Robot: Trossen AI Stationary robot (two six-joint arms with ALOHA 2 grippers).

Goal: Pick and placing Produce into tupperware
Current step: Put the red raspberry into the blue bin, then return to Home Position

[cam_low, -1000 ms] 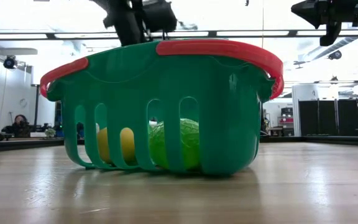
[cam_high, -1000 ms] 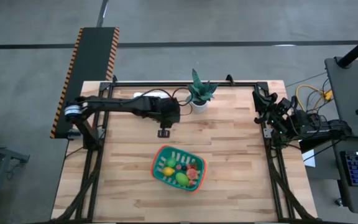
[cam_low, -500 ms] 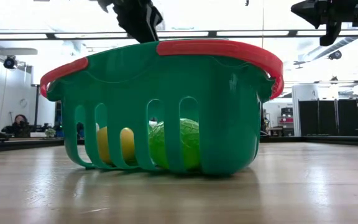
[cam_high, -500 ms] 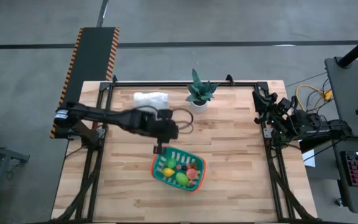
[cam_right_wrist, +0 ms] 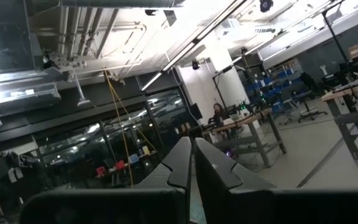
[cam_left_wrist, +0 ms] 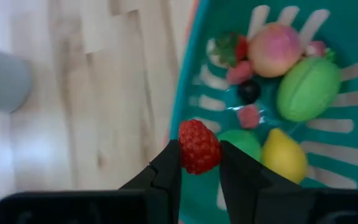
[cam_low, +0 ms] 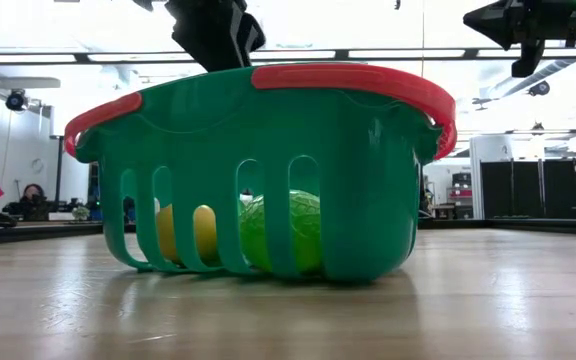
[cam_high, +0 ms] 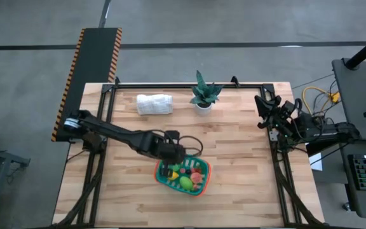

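Observation:
The tupperware [cam_high: 203, 184], teal inside with an orange-red rim, stands on the wooden table near its middle and fills the low view [cam_low: 268, 170]. In it lie a pink peach [cam_left_wrist: 274, 50], a green fruit [cam_left_wrist: 308, 88], a yellow lemon [cam_left_wrist: 284, 158], a dark berry [cam_left_wrist: 248, 92] and small pink pieces. My left gripper [cam_left_wrist: 199, 157] hangs over the tupperware's left rim [cam_high: 168, 160], shut on a red strawberry [cam_left_wrist: 199, 144]. My right gripper [cam_high: 261, 105] waits shut at the table's right edge, pointing up into the room [cam_right_wrist: 191, 155]. My left gripper pinches the red strawberry between its two fingers, one on each side of its lower half [cam_left_wrist: 194, 163]. The fingers slant steeply down from the table's left. The strawberry is lifted clear, above the tupperware's left rim [cam_left_wrist: 182, 106].
A potted green plant [cam_high: 203, 95] stands at the table's far edge, with a rolled white cloth [cam_high: 154, 104] to its left. Bare wood lies left, right and near of the tupperware.
My left gripper has swung from the table's far middle toward the near edge and now hangs over the tupperware's left rim, still shut. The tupperware and the produce in it have not moved.

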